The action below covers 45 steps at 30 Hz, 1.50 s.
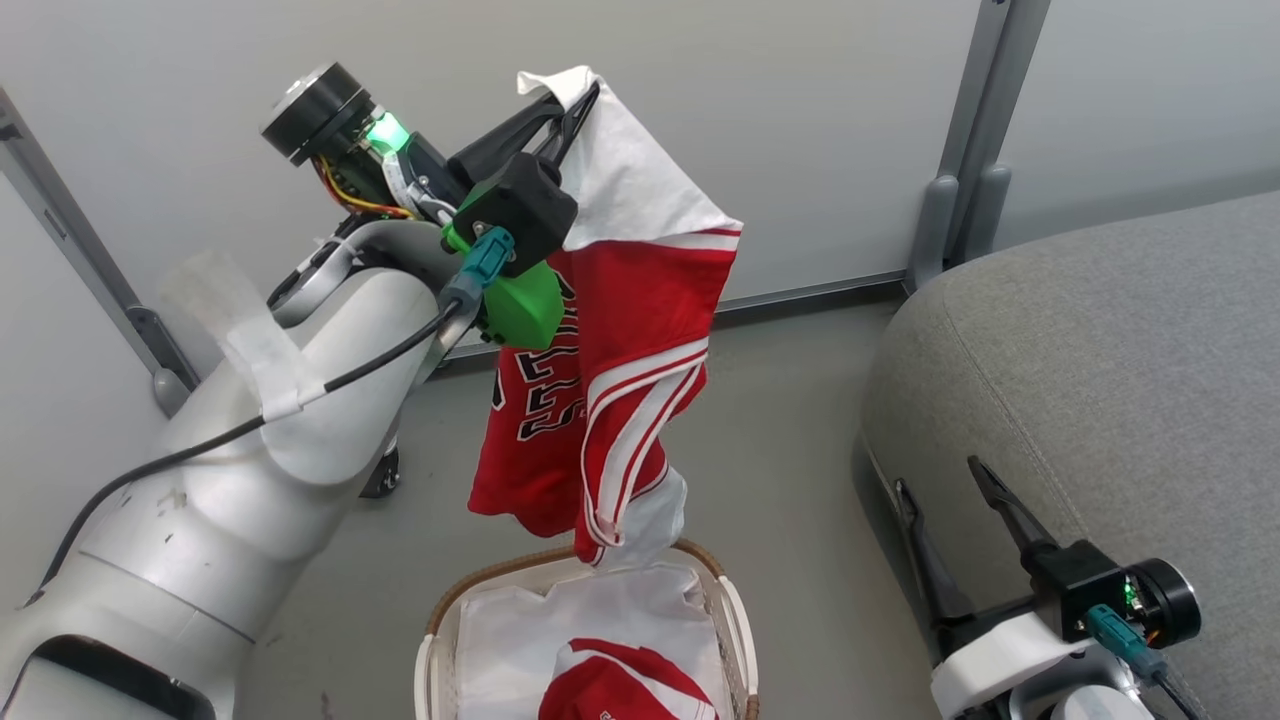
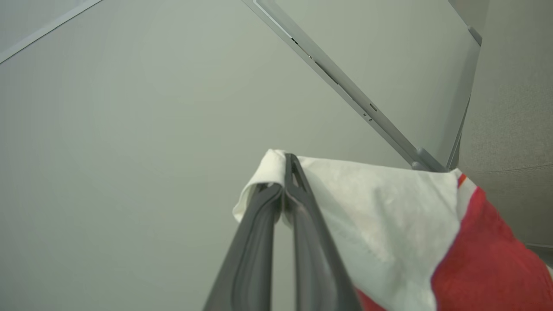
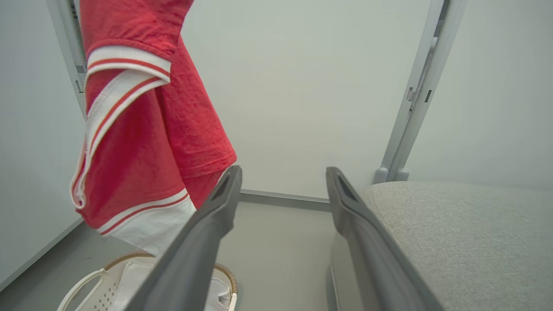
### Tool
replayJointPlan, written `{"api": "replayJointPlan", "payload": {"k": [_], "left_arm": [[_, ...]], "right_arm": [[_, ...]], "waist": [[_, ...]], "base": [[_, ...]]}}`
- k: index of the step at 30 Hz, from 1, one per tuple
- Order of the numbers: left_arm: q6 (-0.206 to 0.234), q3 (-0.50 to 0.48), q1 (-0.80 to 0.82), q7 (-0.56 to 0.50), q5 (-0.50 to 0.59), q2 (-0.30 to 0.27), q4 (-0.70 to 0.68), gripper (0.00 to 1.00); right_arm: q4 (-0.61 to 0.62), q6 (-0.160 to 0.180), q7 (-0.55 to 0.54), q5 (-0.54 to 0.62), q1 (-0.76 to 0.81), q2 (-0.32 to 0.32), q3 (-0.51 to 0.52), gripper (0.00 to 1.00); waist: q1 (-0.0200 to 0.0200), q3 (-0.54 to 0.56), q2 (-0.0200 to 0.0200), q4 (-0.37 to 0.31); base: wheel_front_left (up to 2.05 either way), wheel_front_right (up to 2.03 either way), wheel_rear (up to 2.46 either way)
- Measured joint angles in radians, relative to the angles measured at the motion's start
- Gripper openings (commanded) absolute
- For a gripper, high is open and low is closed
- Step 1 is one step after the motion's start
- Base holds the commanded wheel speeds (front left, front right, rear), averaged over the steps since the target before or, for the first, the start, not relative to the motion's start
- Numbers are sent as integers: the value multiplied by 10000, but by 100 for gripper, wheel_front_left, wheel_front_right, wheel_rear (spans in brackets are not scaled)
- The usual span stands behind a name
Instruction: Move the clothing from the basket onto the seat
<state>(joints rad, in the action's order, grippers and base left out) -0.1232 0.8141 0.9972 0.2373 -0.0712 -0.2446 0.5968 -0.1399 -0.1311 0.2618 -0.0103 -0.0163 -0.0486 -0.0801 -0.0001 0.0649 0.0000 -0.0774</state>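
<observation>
The left gripper [image 2: 287, 172] is pinching its two dark fingers tight together on a white corner of the red clothing [image 1: 625, 330], and it is holding that corner high in front of the pale wall [image 1: 800, 120], presumably so that the whole length is hanging free and lifting out of the basket [image 1: 437, 612] rather than dragging over the rim. The cloth is drooping straight down from the pinch, its black-edged white lettering and striped trim folding over each other, and its lowest white hem is dangling at about the basket's rim; whether it is clearing the white lining sheet [image 1: 600, 605] I cannot tell. A second red garment [image 1: 620, 688] is lying in the basket, so the task is looking only partly done. The right gripper [image 3: 283, 175] is moving low with its fingers spread wide and gripping nothing, just beside the rounded edge of the grey seat [image 1: 1100, 330], which is standing to the right of the basket across a strip of floor [image 1: 800, 450].
</observation>
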Motion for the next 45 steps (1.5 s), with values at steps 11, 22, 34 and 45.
{"api": "replayJointPlan", "payload": {"k": [11,22,34,45], "left_arm": [[-25,408,780,17,-117,508,77,0],[-52,1028,1185,104,-410,1250,98,0],[-82,1484,1200,171,-1028,1578,-366,0],[230,1137,-31,205,-1770,1135,59,0]], "right_arm": [[-746,0,0,-1283,-1260,4,-1962,100],[-2194,0,0,-2291,-2653,4,-3304,100],[-2857,0,0,-2529,-3679,4,-3158,7],[-2665,0,0,-2387,-3620,2,-2740,0]], "waist": [[0,-35,0,211],[0,3,0,721],[1,53,0,1213],[1,23,0,1071]], "base": [[0,0,0],[0,0,0],[0,0,0],[0,0,0]]}}
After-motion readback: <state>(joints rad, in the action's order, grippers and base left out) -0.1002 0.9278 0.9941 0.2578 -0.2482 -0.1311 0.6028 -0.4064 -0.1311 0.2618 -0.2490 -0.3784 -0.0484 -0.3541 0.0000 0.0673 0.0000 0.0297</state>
